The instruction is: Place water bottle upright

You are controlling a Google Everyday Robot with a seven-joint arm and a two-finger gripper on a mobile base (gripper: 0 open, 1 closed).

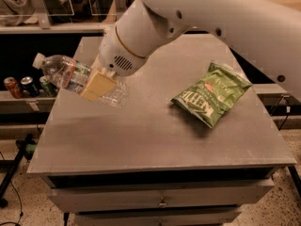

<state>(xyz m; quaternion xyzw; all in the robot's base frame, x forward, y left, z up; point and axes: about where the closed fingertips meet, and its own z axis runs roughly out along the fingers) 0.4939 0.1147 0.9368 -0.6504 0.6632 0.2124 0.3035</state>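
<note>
- Clear ribbed plastic forms the water bottle (59, 68), which has a white cap, a thin orange edge and a blue-green label band around its middle.
- Bottle position: over the far-left part of the table, tilted, with the cap end raised and reaching past the left edge and the base end low and pointing right. It cannot be determined whether the base touches the surface.
- Gripper (97, 85): closed on the bottle just right of the label band. One flat, tan, matte finger (99, 84) lies across the near side of the bottle; the other finger is hidden behind it.
- Arm (225, 18): smooth white shell, entering from the upper right and sloping down to the left. It ends in a rounded wrist housing with a tan ring and a small slotted vent, directly above the gripper.
- Table (141, 140): flat, dull grey metal top, rectangular, with a drawer (162, 199) in its near face.
- Chip bag (211, 94): glossy green, crinkled, lying flat on the right part of the table, well apart from the bottle.
- Three cans (28, 85), red, dark and green, stand on a low shelf left of the table.
</note>
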